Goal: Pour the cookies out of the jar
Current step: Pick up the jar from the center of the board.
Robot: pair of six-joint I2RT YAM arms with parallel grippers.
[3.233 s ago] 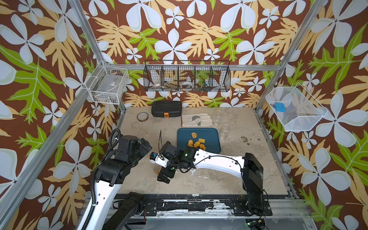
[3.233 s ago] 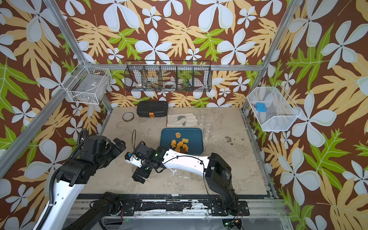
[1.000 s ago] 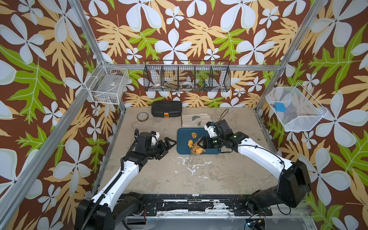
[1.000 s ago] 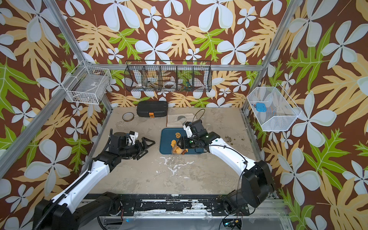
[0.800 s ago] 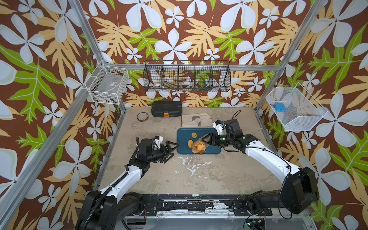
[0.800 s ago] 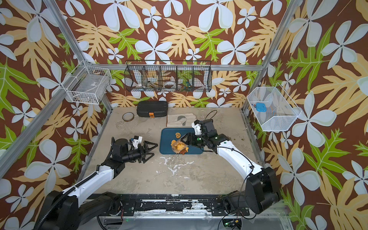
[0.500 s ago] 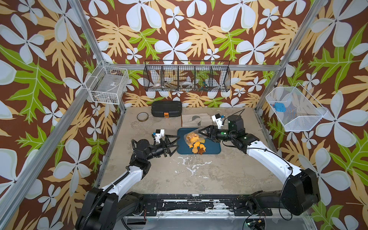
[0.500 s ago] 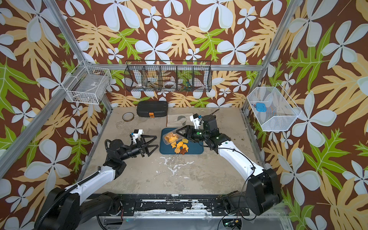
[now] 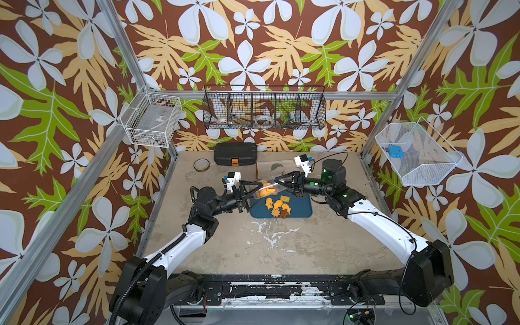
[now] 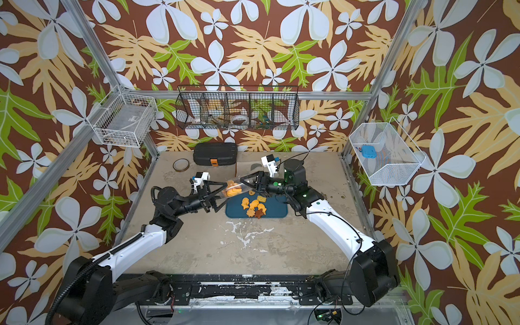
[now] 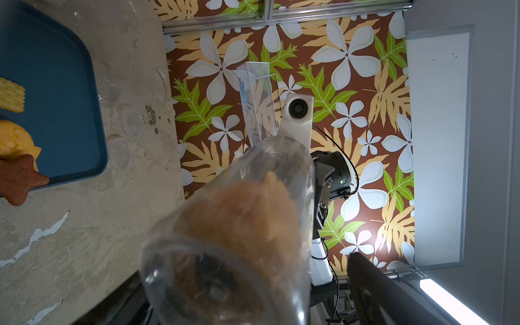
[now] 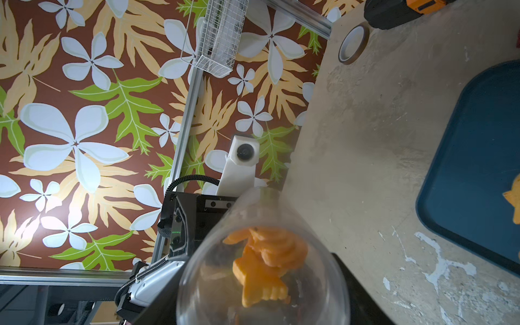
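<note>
A clear jar [image 9: 267,189] [image 10: 233,189] hangs roughly level above the back-left corner of the blue tray [image 9: 298,209] [image 10: 274,210]. My right gripper [image 9: 277,180] [image 10: 245,181] [image 12: 261,309] is shut on one end of it. Orange cookies [image 12: 264,259] [image 11: 242,213] still sit inside the jar. My left gripper [image 9: 254,195] [image 10: 221,194] [image 11: 239,306] stands open, its fingers either side of the jar's other end with a gap on at least one side. Several cookies [image 9: 277,206] [image 10: 253,208] lie on the tray, among them a brown star [image 11: 17,180].
A black case [image 9: 235,153] and a tape roll [image 9: 201,164] lie at the back left of the table. A work glove [image 9: 270,167] lies behind the tray. Clear round lids [image 11: 132,121] rest on the table beside the tray. Wire baskets [image 9: 264,108] hang on the walls.
My right gripper lifted the jar off the table and carried it over the tray. The left arm swung in from the left, and its open fingers now bracket the jar's free end.
</note>
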